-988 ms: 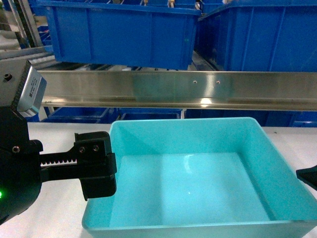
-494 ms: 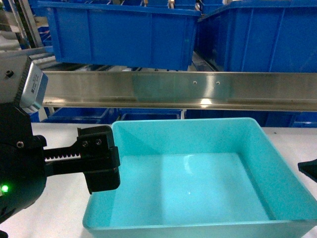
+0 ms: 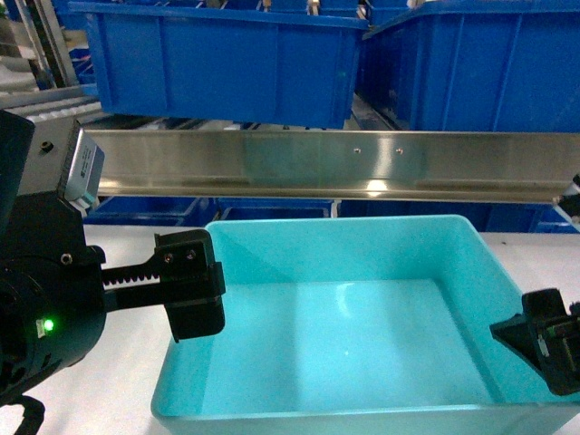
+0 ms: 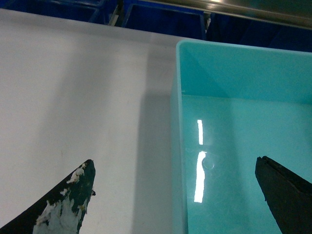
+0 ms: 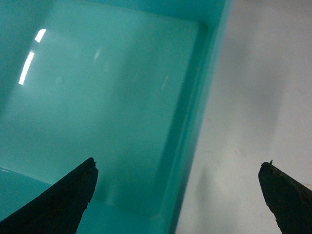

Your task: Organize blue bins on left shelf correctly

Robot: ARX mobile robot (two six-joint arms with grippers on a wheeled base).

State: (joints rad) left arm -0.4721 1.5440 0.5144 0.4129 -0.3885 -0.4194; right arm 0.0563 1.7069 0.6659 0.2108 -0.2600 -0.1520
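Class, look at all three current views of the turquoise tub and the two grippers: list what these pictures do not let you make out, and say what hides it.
- Head view: the turquoise tub has its near wall cut off by the bottom edge.
- Head view: the right gripper runs off the right edge.
- Head view: the contents of the dark blue bins are hidden by their own walls.
- Left wrist view: the left gripper shows fingertips only; its body lies below the frame.
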